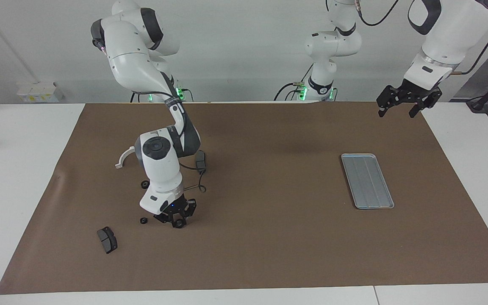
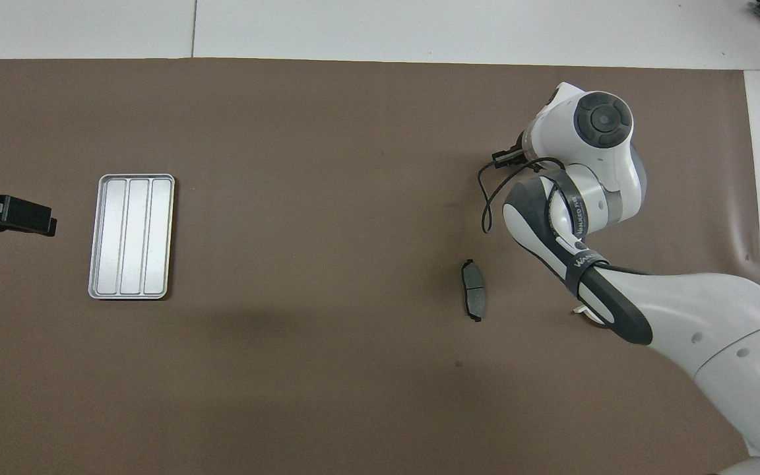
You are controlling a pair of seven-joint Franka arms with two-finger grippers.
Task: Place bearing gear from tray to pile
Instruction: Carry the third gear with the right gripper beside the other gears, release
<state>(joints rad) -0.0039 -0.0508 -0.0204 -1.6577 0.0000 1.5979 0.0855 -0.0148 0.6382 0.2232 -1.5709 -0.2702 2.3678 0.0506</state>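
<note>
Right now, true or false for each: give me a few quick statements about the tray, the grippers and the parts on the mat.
The flat silver-grey metal tray holds a gear. False: nothing lies in it.
The right gripper is over that tray. False: it is beside the scattered parts, fingers shut on a small black gear.
The left gripper's fingers are open. True.
The white half-ring bracket lies on the brown mat. True.

right arm (image 2: 584, 218) over the pile's end; tray (image 2: 132, 236) bare; left tool (image 2: 43, 226) beside it
</note>
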